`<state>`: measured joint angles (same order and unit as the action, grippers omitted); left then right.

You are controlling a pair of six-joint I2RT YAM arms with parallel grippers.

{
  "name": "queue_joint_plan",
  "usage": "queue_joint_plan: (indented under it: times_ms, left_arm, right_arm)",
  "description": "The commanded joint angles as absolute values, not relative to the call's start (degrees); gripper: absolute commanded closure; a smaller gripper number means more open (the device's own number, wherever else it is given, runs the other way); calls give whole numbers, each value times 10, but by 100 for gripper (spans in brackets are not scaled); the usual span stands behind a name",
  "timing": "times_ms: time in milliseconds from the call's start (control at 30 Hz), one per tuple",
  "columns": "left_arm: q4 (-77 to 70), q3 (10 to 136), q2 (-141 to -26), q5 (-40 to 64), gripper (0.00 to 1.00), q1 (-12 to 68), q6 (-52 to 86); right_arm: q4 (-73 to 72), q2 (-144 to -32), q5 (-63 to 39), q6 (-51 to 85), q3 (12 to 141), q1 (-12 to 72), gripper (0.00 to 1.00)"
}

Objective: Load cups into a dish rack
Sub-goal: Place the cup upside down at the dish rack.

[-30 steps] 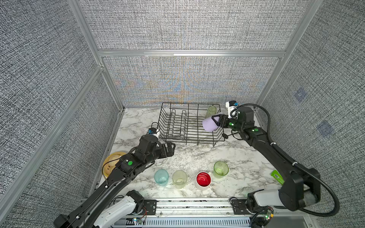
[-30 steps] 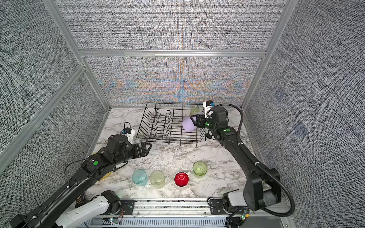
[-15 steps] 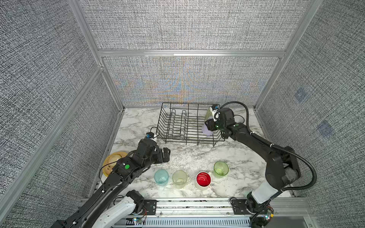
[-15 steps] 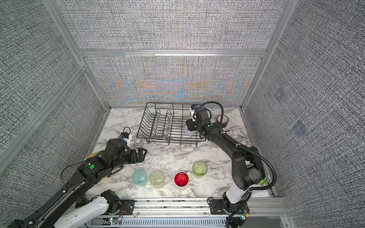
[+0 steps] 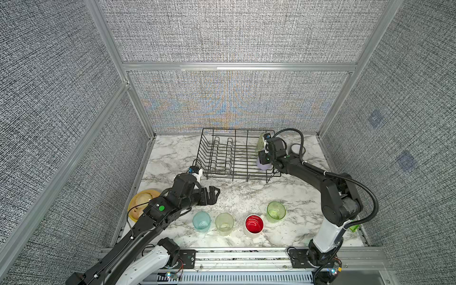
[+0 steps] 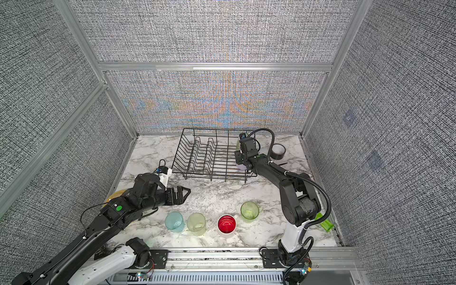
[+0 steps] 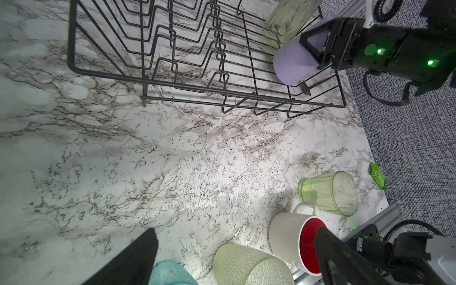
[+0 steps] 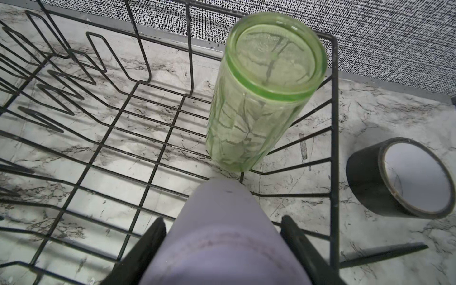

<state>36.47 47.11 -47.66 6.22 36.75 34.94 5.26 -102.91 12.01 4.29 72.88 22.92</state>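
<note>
The black wire dish rack stands at the back of the marble table. A tall green cup stands upside down in its right end. Beside it my right gripper is shut on the lilac cup, held tilted low inside the rack's front right corner. In a row near the front stand a teal cup, a pale yellow-green cup, a white cup with red inside and a short green cup. My left gripper hangs open and empty just behind the teal cup.
A yellow plate lies at the left edge under my left arm. A black tape roll sits right of the rack. A small green object lies at the front right. Fabric walls close in three sides.
My right gripper has carried the lilac cup left and down into the rack's right end. My left gripper has stayed about where it was, still open.
</note>
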Motion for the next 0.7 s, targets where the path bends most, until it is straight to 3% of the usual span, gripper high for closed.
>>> queue_joint_plan:
  times_ms: [0,200,433,667]
  left_arm:
    - [360,474,-482,82,0,367,344]
    - [357,476,-494,98,0,368,345]
    - [372,484,-506,125,1,367,344]
    - [380,487,-531,194,1,368,330]
  right_arm:
    - [43,-1033,138,48,735,229,44]
    - [50,-1047,124,59,748,226,41]
    - [71,-1037,126,63,760,225,25]
    - [85,-1016,107,62,758,225,18]
